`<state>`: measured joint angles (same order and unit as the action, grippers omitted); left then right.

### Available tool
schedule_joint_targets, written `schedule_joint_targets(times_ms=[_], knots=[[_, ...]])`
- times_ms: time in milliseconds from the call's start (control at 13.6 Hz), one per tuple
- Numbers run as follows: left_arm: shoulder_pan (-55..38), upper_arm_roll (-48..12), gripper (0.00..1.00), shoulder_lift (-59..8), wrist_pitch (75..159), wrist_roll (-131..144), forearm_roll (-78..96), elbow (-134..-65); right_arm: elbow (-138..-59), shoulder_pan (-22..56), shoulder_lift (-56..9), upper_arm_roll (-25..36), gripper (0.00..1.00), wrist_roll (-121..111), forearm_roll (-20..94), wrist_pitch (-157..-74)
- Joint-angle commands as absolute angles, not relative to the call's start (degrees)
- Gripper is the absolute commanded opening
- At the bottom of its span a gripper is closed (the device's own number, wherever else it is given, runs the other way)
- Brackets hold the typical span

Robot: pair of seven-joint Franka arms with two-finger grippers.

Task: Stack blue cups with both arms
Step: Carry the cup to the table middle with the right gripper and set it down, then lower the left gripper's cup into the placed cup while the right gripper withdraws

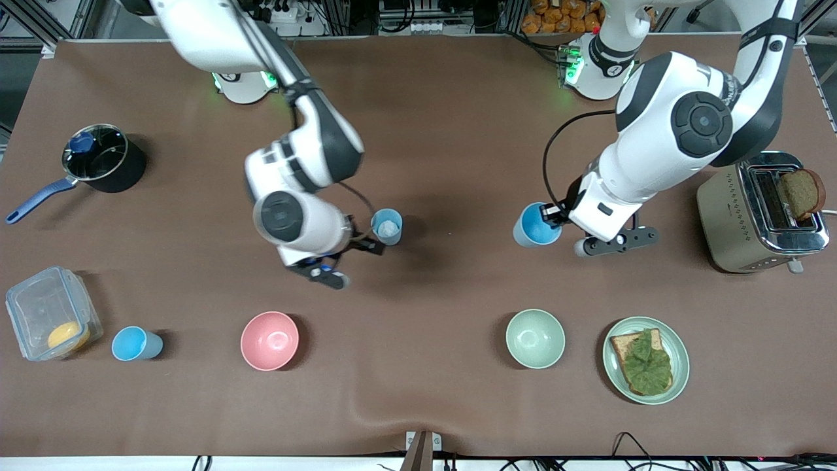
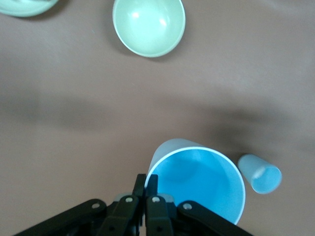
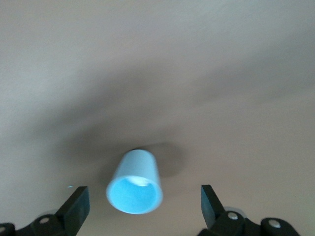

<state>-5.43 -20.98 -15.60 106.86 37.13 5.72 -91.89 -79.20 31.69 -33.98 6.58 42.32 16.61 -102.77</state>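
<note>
Left gripper (image 2: 145, 183) pinching cup (image 2: 199, 179) rim, lifted; right gripper (image 3: 142, 200) spread, clear of paler cup (image 3: 135, 184) on table; next: carry held cup over, lower inside

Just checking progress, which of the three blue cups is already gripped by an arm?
The blue cup pinched at its rim by the left gripper. The right gripper is open, clear of another, and the third stands by the plastic box.

Glossy cups (image 1: 536, 226), chrome toaster (image 1: 762, 216).
</note>
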Motion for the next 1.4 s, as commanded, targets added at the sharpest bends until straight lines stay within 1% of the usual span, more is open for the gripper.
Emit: schedule_joint_targets(times_ms=[0, 147, 294, 441, 588, 662, 809, 882, 956, 1029, 1103, 1324], knots=[[-11.7, -21.0, 0.0, -19.9, 105.7, 46.3, 6.7, -87.5, -80.7, 26.3, -30.1, 7.0, 1.0, 32.9, 12.9, -96.7], [-16.4, -20.8, 0.0, -22.8, 107.3, 55.5, 6.3, -85.3, -80.7, 19.9, -28.0, 7.0, 1.0, 23.9, 12.7, -92.1], [-21.1, -20.4, 0.0, -25.7, 110.5, 61.8, 5.9, -83.7, -80.7, 15.0, -26.5, 7.1, 1.0, 15.5, 9.9, -87.8], [-24.9, -20.2, 0.0, -27.9, 115.9, 69.7, 5.2, -83.7, -80.7, 10.9, -25.2, 7.0, 1.0, 8.3, 5.5, -85.4], [-27.9, -20.1, 0.0, -30.1, 119.2, 73.8, 1.4, -83.7, -80.8, 7.4, -23.5, 7.1, 1.0, 1.4, 2.7, -84.5], [-28.7, -20.2, 0.0, -31.1, 119.5, 75.3, -0.2, -83.6, -81.8, 6.1, -21.6, 7.1, 1.0, -2.0, 2.1, -84.7], [-30.7, -20.1, 0.0, -33.0, 122.6, 77.2, -1.2, -83.3, -87.2, 3.9, -15.4, 7.1, 1.0, -4.0, 1.9, -85.5], [-31.1, -20.1, 0.0, -34.2, 123.8, 77.6, -2.3, -83.3, -90.8, 3.7, -11.5, 7.0, 1.0, -3.8, 1.2, -87.1], [-32.3, -20.0, 0.0, -35.0, 125.1, 78.4, -3.0, -83.2, -95.2, 3.2, -7.2, 6.9, 1.0, -4.0, 0.5, -91.0], [-32.8, -19.6, 0.0, -35.6, 125.9, 79.0, -3.8, -83.2, -98.0, 2.6, -4.2, 6.9, 1.0, -3.9, 0.4, -92.3], [-33.3, -19.6, 0.0, -36.4, 126.2, 79.3, -4.9, -83.2, -98.6, 1.9, -2.0, 6.9, 1.0, -3.9, 0.4, -92.4], [-34.4, -19.4, 0.0, -38.2, 127.7, 80.5, -7.6, -83.3, -96.2, 1.9, -1.5, 6.4, 1.0, -3.8, -2.1, -92.8]])
